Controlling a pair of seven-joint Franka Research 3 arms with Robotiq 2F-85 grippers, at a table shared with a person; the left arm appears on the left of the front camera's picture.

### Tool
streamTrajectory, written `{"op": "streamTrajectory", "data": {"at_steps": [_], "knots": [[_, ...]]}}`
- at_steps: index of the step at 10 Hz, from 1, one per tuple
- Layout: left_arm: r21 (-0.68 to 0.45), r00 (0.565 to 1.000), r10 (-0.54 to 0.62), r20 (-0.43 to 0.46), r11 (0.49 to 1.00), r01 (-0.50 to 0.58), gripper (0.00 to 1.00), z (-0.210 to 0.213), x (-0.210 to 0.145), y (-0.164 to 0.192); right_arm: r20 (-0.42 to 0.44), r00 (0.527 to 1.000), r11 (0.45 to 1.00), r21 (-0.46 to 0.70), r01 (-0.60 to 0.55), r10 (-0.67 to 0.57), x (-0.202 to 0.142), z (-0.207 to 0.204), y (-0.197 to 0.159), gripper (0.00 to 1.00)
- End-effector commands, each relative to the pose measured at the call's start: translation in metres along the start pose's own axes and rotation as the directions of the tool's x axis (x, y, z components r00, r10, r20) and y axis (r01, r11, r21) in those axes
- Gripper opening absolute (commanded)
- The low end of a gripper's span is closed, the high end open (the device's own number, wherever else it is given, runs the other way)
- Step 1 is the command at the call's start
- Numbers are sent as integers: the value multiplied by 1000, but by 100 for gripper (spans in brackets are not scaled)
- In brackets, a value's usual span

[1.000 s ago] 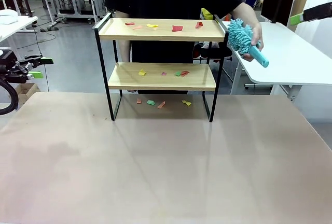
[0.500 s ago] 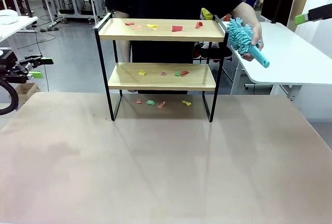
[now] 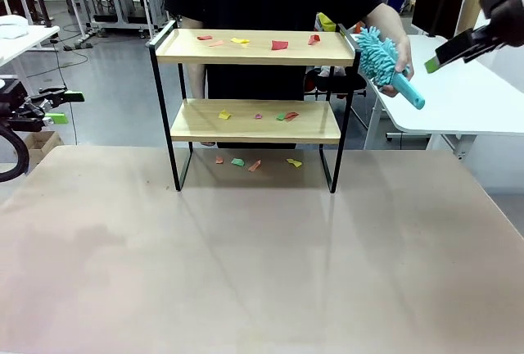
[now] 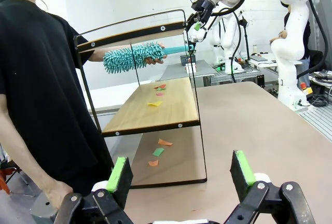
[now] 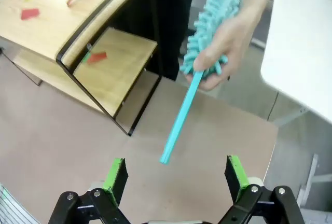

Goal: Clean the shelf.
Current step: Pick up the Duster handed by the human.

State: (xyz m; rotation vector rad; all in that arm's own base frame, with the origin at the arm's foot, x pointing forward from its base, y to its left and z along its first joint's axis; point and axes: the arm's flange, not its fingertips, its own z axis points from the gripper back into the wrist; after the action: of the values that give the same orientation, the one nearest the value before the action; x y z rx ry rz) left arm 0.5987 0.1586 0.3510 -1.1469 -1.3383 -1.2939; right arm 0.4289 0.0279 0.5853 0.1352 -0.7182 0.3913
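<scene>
The robot's right hand is hovering wide open and empty, just short of the handle of a teal duster that a person is gripping. The shelf is standing beyond, to its left, carrying paper scraps. The left hand is gaping wide, also empty.

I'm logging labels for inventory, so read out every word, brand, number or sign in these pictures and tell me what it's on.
No readable text anywhere.
Two-tier shelf of light wooden boards in a black metal frame: no print.
Fluffy teal duster with a teal plastic handle: no label.
Coloured paper scraps: blank.
Small white box on the far bench: any marking is too small to read.
</scene>
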Motion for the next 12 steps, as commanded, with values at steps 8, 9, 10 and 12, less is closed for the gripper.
{"op": "streamTrajectory", "data": {"at_steps": [8,9,10,12], "knots": [[-6,1000,-12,-5,1000,12,100,0,2,-1,-24,997,996,-59,73,-74,0,-78,22,100],[-6,1000,-12,-5,1000,12,100,0,2,-1,-10,996,994,-75,84,-85,1,-85,22,100],[-6,1000,-12,-5,1000,12,100,0,2,-1,-12,995,992,-83,94,-95,1,-91,20,100],[-6,1000,-12,-5,1000,12,100,0,2,-1,-31,994,990,-96,103,-107,-3,-100,17,100]]}}
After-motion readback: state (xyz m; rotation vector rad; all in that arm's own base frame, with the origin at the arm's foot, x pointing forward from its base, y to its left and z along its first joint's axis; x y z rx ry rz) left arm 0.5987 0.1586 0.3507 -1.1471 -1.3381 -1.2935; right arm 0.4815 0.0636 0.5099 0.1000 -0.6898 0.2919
